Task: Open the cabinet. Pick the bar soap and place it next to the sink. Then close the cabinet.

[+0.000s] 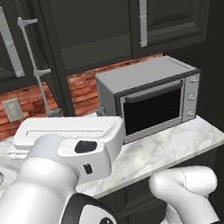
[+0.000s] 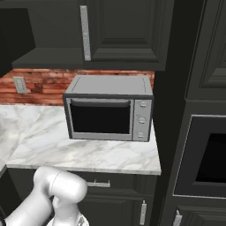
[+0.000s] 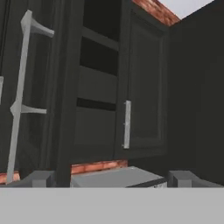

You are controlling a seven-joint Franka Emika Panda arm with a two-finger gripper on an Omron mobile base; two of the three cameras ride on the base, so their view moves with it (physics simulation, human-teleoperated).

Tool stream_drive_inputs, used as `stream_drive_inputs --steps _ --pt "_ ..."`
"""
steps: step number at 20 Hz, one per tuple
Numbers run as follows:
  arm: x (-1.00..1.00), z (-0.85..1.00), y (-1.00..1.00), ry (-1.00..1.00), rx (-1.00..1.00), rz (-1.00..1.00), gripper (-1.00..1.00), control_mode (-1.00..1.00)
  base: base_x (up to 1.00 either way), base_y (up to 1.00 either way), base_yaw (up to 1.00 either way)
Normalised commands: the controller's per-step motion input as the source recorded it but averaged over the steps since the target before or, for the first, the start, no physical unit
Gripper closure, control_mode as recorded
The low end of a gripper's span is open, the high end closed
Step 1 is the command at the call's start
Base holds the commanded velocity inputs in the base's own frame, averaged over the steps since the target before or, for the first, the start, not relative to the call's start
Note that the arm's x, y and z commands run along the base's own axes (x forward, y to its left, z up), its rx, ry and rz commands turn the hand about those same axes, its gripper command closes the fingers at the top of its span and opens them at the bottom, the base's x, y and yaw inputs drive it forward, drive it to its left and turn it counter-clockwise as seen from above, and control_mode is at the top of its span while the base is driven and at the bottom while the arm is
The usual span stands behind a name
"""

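Marble counter (image 2: pixel 88 154) runs under black wall cabinets, backed by red brick (image 1: pixel 85 87). On it stands a grey toaster oven (image 1: pixel 152 98), door shut. One cabinet (image 1: pixel 50 52) stands open, its door edge-on with the silver bar handle (image 1: pixel 35 69) projecting toward the arm; shelves show inside in the hand view. The neighbouring door (image 1: pixel 170 10) is shut. The gripper (image 3: pixel 111 177) points at the open cabinet, jaws spread wide, holding nothing. Soap and sink cannot be located.

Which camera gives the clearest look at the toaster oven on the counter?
The right base view: the toaster oven faces it squarely, door and knobs plain. The left base view shows it angled behind the arm; the hand view catches just its top.
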Motion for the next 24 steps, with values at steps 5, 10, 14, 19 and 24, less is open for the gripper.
stream_drive_inputs --steps 5,10,14,19,24 --pt "0.15 0.0 0.31 0.0 0.0 -0.26 -1.0 -1.0 0.0 0.0 0.0" --pt "0.15 0.0 0.27 0.0 0.0 -0.21 -1.0 -1.0 0.0 0.0 0.0" --pt "0.0 -0.1 0.19 0.0 0.0 -0.07 -1.0 -1.0 0.0 0.0 0.0" --pt "0.0 -0.25 0.21 0.01 0.0 0.0 -1.0 -1.0 0.0 0.0 0.0" --pt "0.23 -0.31 0.2 0.11 0.0 0.0 -1.0 -1.0 0.0 0.0 0.0"
